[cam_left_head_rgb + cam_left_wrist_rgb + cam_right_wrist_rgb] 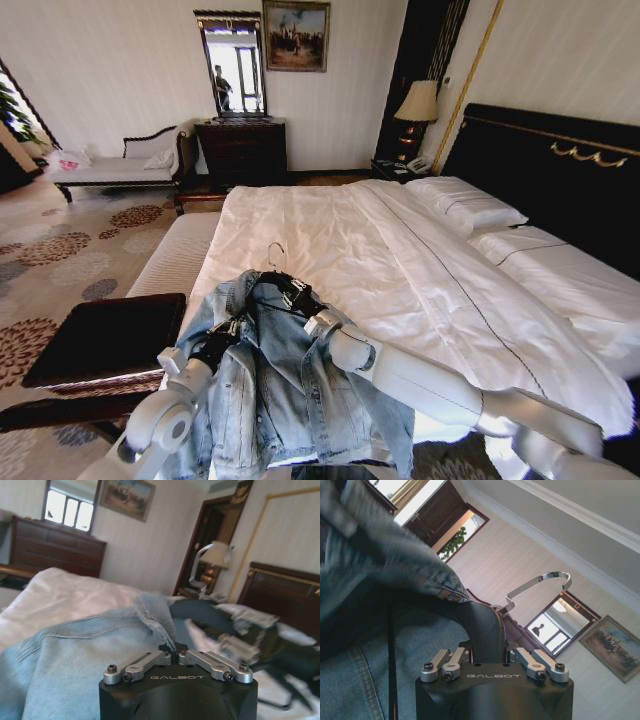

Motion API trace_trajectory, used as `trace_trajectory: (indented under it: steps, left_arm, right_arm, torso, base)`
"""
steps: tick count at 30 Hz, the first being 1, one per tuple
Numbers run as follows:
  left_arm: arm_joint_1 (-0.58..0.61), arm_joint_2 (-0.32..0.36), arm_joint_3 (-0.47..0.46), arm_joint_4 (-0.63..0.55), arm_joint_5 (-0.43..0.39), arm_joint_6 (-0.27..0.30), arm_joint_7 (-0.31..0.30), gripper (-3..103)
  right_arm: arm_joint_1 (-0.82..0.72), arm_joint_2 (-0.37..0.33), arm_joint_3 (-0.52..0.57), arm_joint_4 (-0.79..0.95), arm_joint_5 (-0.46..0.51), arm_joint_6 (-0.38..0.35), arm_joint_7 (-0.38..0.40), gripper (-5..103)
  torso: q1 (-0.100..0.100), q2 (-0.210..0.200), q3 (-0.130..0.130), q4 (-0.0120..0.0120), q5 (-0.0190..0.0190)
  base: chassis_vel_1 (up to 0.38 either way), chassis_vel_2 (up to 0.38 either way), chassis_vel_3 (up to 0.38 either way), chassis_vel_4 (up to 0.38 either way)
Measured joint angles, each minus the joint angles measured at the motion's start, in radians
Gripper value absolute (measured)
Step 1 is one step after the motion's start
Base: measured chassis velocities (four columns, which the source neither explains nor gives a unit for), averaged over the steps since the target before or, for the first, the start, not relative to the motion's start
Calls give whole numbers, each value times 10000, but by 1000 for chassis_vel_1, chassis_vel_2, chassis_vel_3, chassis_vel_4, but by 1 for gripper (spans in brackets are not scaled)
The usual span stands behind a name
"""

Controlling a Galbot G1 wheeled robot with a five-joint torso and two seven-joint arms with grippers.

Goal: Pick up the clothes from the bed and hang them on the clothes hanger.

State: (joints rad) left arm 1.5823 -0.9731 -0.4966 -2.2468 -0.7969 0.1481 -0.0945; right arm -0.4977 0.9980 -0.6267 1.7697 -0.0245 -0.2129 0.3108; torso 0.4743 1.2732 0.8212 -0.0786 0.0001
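- Jaws closed on both grippers: left gripper (228, 335) pinches one denim jacket (270, 400), right gripper (297, 297) clamps one black hanger (485, 630).
- Jacket's held above the bed (400, 260).

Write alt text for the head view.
Both grippers, left and right, hold a faded denim jacket on a black hanger above the foot of a white bed.
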Motion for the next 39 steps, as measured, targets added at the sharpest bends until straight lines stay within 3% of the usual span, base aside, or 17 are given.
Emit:
trace_trajectory:
  steps: [7, 14, 22, 29, 39]
  left_arm:
    - [172, -4, 13, -810, -290, 138, -79, 2]
    - [676, -418, 561, -1218, -142, 210, -158, 2]
    - [608, -1189, 1245, -90, 1172, -14, 10, 2]
    - [413, -1400, 1506, 335, 1298, -83, 46, 2]
    - [583, -1603, 1231, 241, 769, -50, 133, 2]
  right_arm:
    - [1, 99, 6, -237, -294, -62, 0, 30]
    - [-3, 325, -35, -443, -278, -204, 98, 30]
    - [-69, 164, -50, 12, 149, -68, 5, 30]
    - [-78, 153, -156, 277, 423, 118, -15, 30]
    - [-196, 246, -77, -111, 384, 679, 66, 30]
  torso:
    - [0, 0, 0, -1, 0]
    - [0, 0, 0, 1, 0]
    - [0, -1, 0, -1, -2]
    - [0, 0, 0, -1, -1]
    - [0, -1, 0, -1, 0]
  base:
    - [0, 0, 0, 0]
    - [0, 0, 0, 0]
    - [0, 0, 0, 0]
    - [0, 0, 0, 0]
    - [0, 0, 0, 0]
